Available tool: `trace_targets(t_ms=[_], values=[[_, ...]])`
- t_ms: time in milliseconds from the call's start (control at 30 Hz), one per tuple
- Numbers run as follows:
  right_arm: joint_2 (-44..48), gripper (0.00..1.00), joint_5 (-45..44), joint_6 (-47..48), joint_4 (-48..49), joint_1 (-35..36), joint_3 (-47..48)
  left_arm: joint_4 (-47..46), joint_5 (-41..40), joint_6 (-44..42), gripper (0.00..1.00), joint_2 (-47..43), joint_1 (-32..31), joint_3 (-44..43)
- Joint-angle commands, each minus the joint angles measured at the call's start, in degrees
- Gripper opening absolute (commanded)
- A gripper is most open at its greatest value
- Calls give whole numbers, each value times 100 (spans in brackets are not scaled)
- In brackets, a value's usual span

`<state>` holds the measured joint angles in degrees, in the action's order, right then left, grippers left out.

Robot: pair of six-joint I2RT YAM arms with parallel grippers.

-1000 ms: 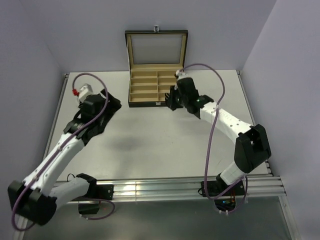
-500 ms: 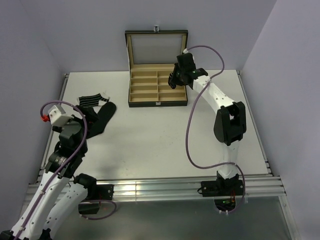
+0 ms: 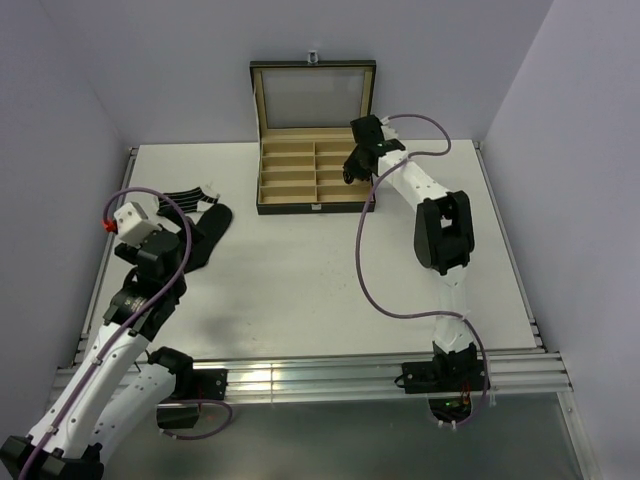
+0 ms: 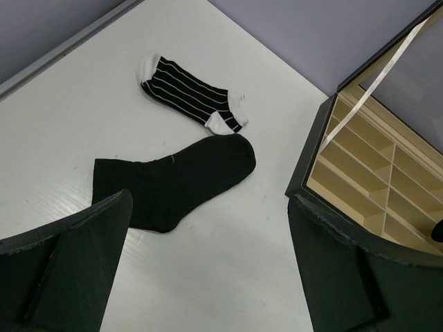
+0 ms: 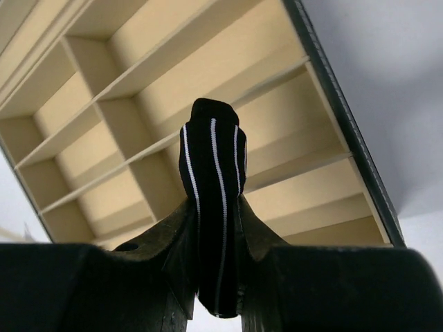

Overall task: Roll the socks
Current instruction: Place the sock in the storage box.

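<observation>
Right wrist view: our right hand (image 5: 216,225) pinches a rolled striped sock (image 5: 211,159) above the box (image 5: 277,90); our left hand (image 4: 208,270) hangs wide open, empty, near a flat black sock (image 4: 173,183).

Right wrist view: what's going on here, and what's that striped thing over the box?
The right gripper is shut on a rolled striped sock, holding it above the right-hand compartments of the open box. The left gripper hangs open over the left side of the table, where a flat striped sock and a plain black sock lie unrolled, side by side.
</observation>
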<state>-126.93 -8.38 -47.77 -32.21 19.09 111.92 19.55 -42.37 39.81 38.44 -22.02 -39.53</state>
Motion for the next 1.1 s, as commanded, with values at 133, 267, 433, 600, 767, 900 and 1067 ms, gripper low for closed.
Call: trace_targets(t_ms=[133, 267, 433, 600, 767, 900, 1067], values=[[-270, 0, -533, -1190, 259, -19, 146, -136, 71, -70, 100, 41, 49, -2], [-305, 0, -506, -1480, 645, -19, -30, -153, 150, -79, 99, 111, 66, -11], [-586, 0, -559, -1823, 549, -11, 268, -101, 203, -53, 100, 208, 110, -37], [-491, 0, -717, -2254, 688, -2, -81, -127, 255, -44, 99, 217, 145, -20], [-586, 0, -946, -2553, 593, 7, -65, -118, 273, -44, 99, 235, 172, -20], [-570, 0, -1051, -2852, 382, 7, -47, -101, 238, -26, 100, 217, 181, -11], [62, 0, -1463, -3080, 916, 156, -995, -179, 317, -35, 99, 191, 189, 24]])
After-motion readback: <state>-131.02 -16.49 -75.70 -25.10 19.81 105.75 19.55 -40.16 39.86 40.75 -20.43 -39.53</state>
